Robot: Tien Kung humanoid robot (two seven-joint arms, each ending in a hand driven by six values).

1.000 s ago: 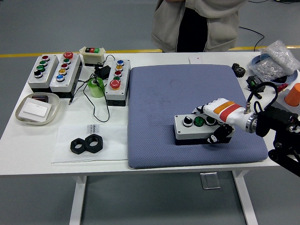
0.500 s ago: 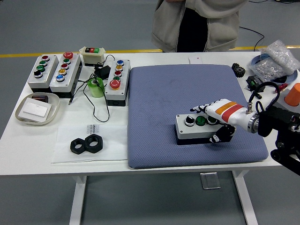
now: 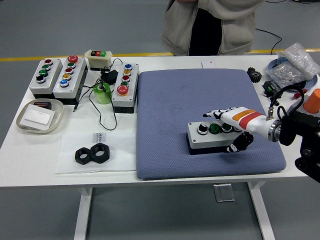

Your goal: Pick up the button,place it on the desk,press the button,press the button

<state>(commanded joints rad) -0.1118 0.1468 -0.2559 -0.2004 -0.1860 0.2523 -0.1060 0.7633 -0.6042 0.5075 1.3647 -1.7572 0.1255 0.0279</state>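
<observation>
fingers: right hand [image 3: 231, 131] open around the right end of the button box [image 3: 212, 137]; fingers [image 3: 216, 114] lie over its top far edge, thumb [image 3: 235, 146] against the near face. Released, not grasping.
left hand: not in view.
button box: grey, three buttons on top (black-and-white knob, green, a third partly hidden under the hand). Sits flat on the blue mat [image 3: 165, 100], front right part, near the mat's near edge.
step: pick-up looks done, placing at its end; box appears down, hand has let go. Both presses pending.
next move: lift clear without dragging the box, then bring one fingertip straight down on a button. Box is loose on a soft mat, so an off-centre push could tip or slide it.
other: more button boxes [image 3: 55, 75] at the table's far left, untouched. Person [image 3: 210, 25] stands at the far side, hands not in frame.
</observation>
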